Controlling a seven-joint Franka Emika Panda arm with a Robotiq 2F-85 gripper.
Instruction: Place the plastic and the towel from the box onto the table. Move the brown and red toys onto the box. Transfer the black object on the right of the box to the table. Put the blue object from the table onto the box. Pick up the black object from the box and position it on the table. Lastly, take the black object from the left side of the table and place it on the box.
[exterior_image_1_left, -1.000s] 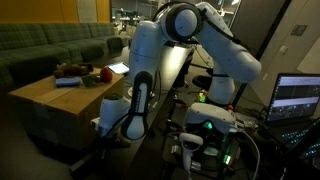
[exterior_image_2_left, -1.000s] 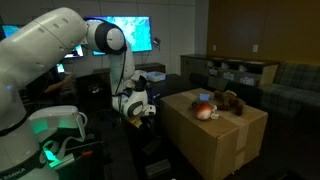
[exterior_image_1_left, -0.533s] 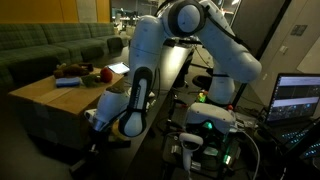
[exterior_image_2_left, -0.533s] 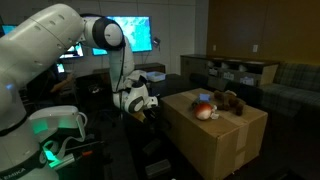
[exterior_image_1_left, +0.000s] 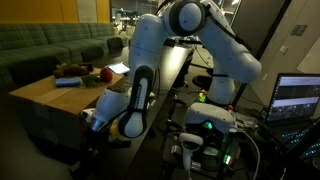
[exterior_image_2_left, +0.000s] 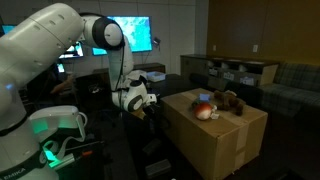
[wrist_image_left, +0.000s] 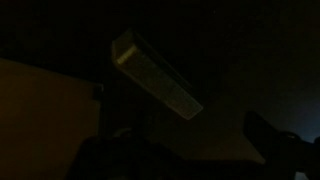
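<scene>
Pincer, spread and empty, hangs above the tabletop, oblong object lying just ahead, its long axis diagonal.

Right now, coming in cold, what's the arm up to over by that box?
The gripper hangs low beside the cardboard box, off its side rather than over its top. In the dim wrist view its jaws look spread with nothing between them. A pale oblong thing lies ahead, but I cannot tell what it is. On the box sit the red toy, the brown toy and the blue object, none of them touched.
</scene>
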